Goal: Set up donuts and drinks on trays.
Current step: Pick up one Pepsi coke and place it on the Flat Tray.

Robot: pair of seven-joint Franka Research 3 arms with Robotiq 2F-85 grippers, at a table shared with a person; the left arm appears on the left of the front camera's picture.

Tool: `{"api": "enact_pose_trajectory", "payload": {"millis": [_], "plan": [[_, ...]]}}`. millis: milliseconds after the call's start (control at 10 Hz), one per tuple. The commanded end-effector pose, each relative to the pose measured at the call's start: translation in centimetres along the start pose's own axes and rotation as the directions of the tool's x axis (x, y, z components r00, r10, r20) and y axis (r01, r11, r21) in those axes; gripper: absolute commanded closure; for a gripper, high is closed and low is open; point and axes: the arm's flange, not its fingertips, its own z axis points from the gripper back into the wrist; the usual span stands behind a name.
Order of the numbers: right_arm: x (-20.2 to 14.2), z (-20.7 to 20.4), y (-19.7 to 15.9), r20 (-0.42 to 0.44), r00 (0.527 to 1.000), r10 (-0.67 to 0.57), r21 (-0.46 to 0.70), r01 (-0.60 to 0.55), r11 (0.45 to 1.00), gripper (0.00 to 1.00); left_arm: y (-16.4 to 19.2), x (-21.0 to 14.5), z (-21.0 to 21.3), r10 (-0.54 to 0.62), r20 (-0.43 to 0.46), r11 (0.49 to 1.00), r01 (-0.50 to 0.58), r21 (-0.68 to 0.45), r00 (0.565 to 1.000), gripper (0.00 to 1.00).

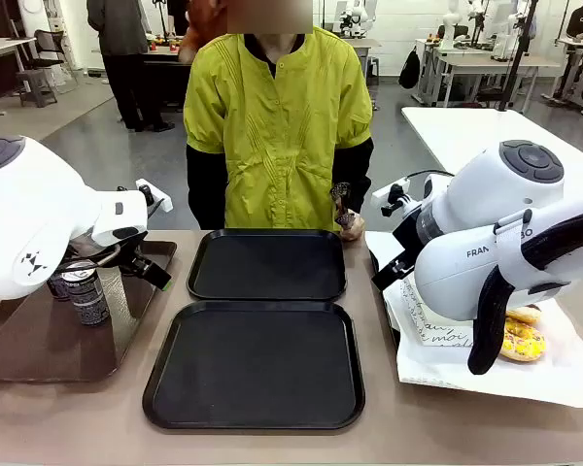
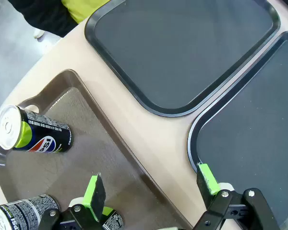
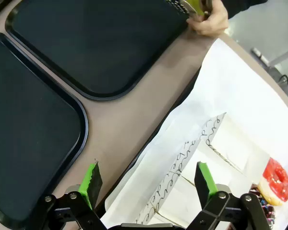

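Note:
Two black trays lie bare in the middle of the table, the far tray (image 1: 267, 264) (image 2: 182, 48) (image 3: 101, 43) and the near tray (image 1: 256, 364) (image 2: 259, 134) (image 3: 29, 129). Dark cans (image 1: 85, 289) stand on the brown tray; the left wrist view shows a Pepsi can (image 2: 33, 135) and another can (image 2: 21, 215). My left gripper (image 2: 151, 185) (image 1: 148, 270) hangs open over the brown tray's edge, holding nothing. My right gripper (image 3: 148, 183) is open above white lettered boxes (image 3: 201, 187) (image 1: 429, 316). Nearby lie a yellow sprinkled donut (image 1: 520, 342) and a red-topped donut (image 3: 274, 178).
The brown tray (image 1: 29, 340) (image 2: 91, 143) sits at the table's left. A white paper sheet (image 1: 525, 379) (image 3: 240, 96) covers the right side. A person in yellow stands at the far side, one hand (image 1: 349, 225) (image 3: 209, 20) holding a small object at the far tray's corner.

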Motion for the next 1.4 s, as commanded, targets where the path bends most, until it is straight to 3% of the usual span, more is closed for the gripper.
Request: {"api": "enact_pose_trajectory", "payload": {"millis": [0,1000,1100,1300], "plan": [[0.0,0.0,0.0,0.000,1.000,0.000,0.000,0.000,1.000,0.00,0.0,0.0,0.0,0.000,0.000,1.000,0.000,0.000,1.000,0.00],[0.0,0.0,0.0,0.000,1.000,0.000,0.000,0.000,1.000,0.00,0.0,0.0,0.0,0.000,0.000,1.000,0.000,0.000,1.000,0.00],[-1.8,3.8,1.2,0.004,1.000,0.025,-0.029,-0.025,0.999,0.00,-0.5,-2.2,4.4,-0.047,0.036,0.999,0.048,-0.009,0.998,0.00],[-6.5,10.8,3.2,-0.029,0.998,0.054,-0.061,-0.055,0.997,0.00,-1.3,-8.0,10.6,-0.080,0.022,0.995,0.081,-0.051,0.997,0.00]]}}
